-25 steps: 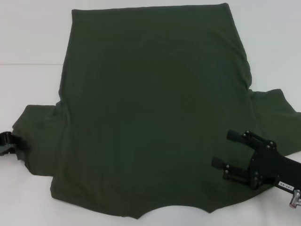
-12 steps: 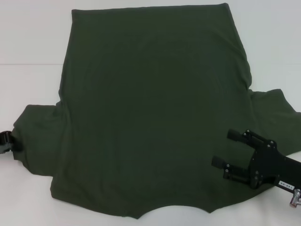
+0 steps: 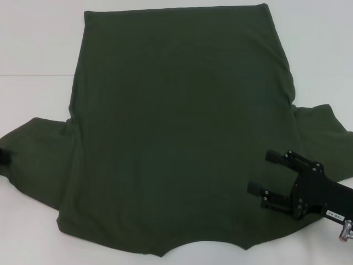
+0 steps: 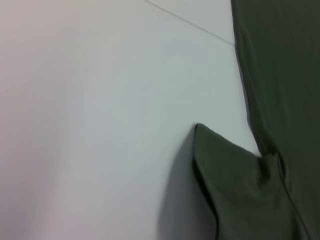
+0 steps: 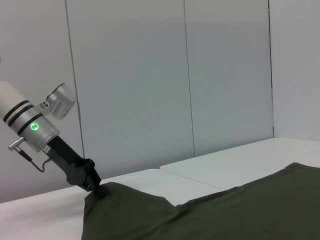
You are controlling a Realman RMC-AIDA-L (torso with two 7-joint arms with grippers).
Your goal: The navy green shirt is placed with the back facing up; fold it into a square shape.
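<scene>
The navy green shirt lies flat on the white table, hem at the far side and collar notch at the near edge. Its left sleeve is stretched out sideways. My left gripper shows only as a black sliver at the picture's left edge. In the right wrist view the left gripper is shut on that sleeve's tip. The left wrist view shows the sleeve beside bare table. My right gripper hovers open over the shirt near the right shoulder, with nothing between its fingers.
White table surface surrounds the shirt on the left and far sides, with a seam line across it. The right sleeve spreads toward the right edge. Grey wall panels stand behind the table.
The left gripper has moved left, almost out of the head view, drawing the left sleeve out longer and flatter. The right gripper has barely shifted.
</scene>
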